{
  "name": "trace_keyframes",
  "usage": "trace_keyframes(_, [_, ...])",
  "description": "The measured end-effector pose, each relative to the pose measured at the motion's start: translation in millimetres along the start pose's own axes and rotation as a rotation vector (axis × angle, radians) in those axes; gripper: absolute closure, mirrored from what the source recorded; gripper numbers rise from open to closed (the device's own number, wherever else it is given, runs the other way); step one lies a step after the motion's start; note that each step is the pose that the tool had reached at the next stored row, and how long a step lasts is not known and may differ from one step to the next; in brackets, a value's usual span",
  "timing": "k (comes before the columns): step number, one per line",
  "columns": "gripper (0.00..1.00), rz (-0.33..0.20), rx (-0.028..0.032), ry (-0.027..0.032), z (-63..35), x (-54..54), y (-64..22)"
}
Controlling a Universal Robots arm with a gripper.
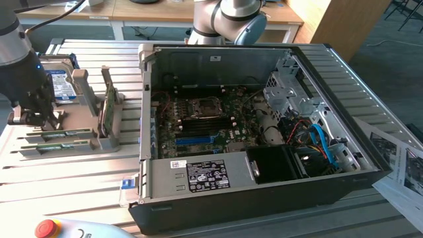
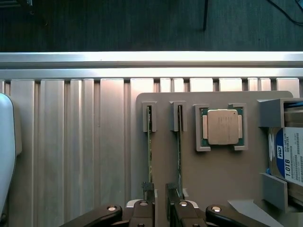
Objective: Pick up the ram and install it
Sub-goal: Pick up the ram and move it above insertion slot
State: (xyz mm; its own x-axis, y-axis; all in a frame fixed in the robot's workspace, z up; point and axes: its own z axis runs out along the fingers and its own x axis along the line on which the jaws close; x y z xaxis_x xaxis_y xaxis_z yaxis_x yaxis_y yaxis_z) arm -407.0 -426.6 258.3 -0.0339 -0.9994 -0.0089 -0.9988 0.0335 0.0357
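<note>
Two ram sticks stand on edge in slots of a grey holder [image 2: 222, 175]: one ram stick [image 2: 149, 142] and a second ram stick [image 2: 179, 142] beside it. In the exterior view they lie at the holder's near end as ram [image 1: 58, 134] and ram [image 1: 56, 147]. My gripper [image 2: 159, 189] hangs over one end of both sticks, open, with a narrow gap between its fingers and nothing in that gap. One fingertip [image 2: 148, 188] overlaps the first stick's end; the other sits close to the second stick. In the exterior view the gripper [image 1: 29, 119] is at the far left.
The holder also carries a CPU [image 2: 222, 126], a blue-labelled hard drive [image 2: 289, 156] and an upright green card [image 1: 106, 111]. An open computer case [image 1: 357, 173] with its motherboard [image 1: 205, 124] lies at the exterior view's right. A red stop button [image 1: 46, 228] is in front.
</note>
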Motion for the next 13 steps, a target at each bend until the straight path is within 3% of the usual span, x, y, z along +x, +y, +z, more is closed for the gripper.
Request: trace_keyframes(13, [0.76, 0.0, 0.0001, 0.0, -0.5, 0.3, -15.6])
